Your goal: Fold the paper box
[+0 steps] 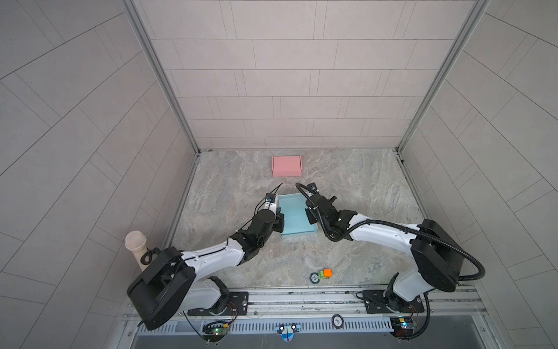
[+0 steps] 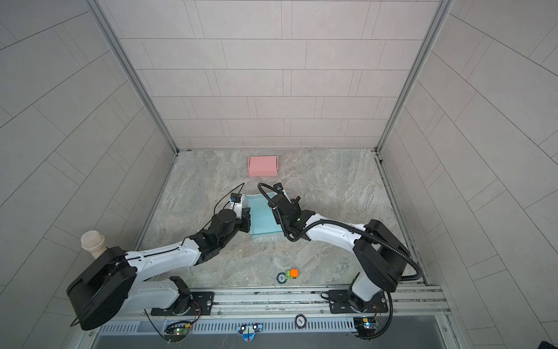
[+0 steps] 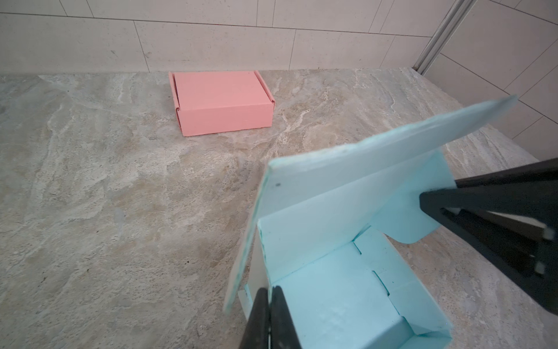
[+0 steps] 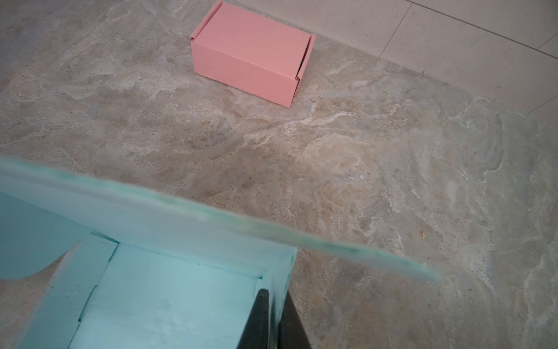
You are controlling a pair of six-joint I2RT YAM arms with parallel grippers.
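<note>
We see the blue box (image 1: 297, 219), made of smooth, stiff paper, sitting open side up on the stone-look table (image 1: 362, 187), near the closed pink box (image 1: 287, 166). Its long side points at the pink box, and its flat lid stands up at the end nearest the pink box. The left gripper (image 3: 268, 291) pinches one thin side wall. The right gripper (image 4: 274, 299) pinches the wall across from it. Only the wrist views show the lid's rough edge, a round flap and cut slots in the floor. Only the top views show both arms.
</note>
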